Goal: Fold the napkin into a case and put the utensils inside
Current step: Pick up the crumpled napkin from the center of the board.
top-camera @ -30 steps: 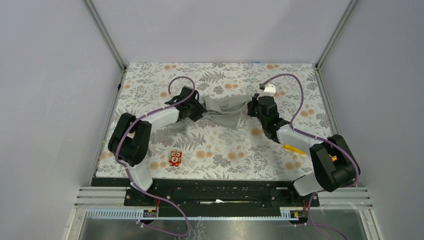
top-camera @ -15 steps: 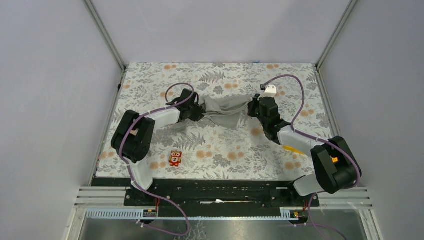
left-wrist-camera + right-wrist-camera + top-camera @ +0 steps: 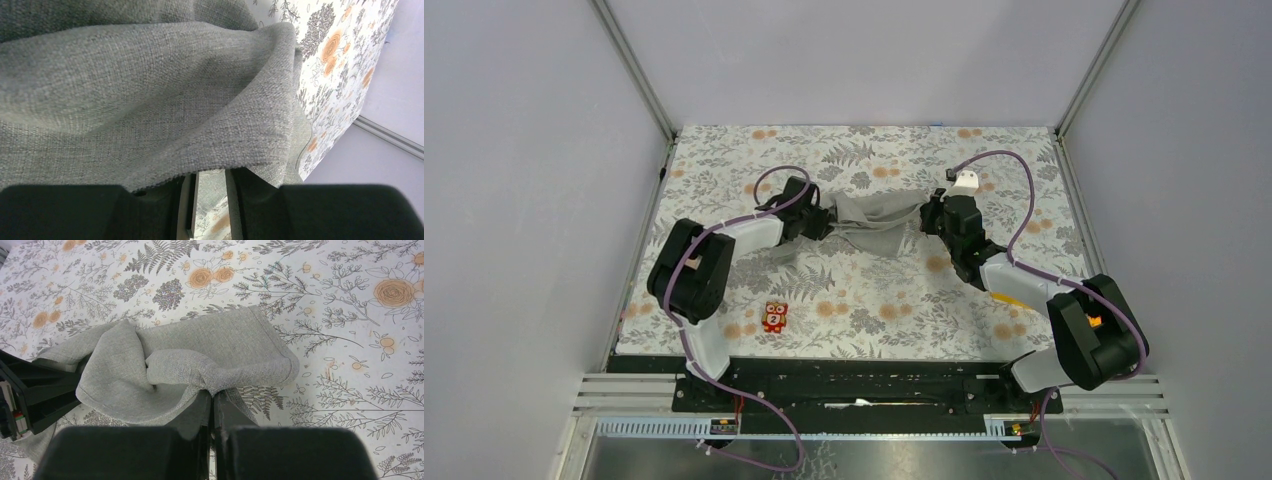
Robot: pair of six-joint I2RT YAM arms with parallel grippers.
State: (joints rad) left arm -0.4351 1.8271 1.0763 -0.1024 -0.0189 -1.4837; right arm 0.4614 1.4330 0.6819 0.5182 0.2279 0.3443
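A red toy (image 3: 774, 317) stands near the near edge of the floral tabletop (image 3: 874, 300), left of centre and well apart from the cloth. A yellow piece (image 3: 1014, 298) shows just under the right forearm, toward the near right corner.

Both arms lie low over the tabletop with elbows bent outward. Their wrists turn inward and face each other across the napkin (image 3: 874, 222). It lies bunched and creased in the far half, about midway between the left and right edges.

The left gripper (image 3: 822, 222) is at the napkin's left end. Its 2 fingers (image 3: 255, 192) stand a narrow gap apart, and the hem drapes across their tips. They do not pinch any cloth yet.

The right gripper (image 3: 927, 217) is at the right end, its fingers pressed together on a raised fold of the napkin.
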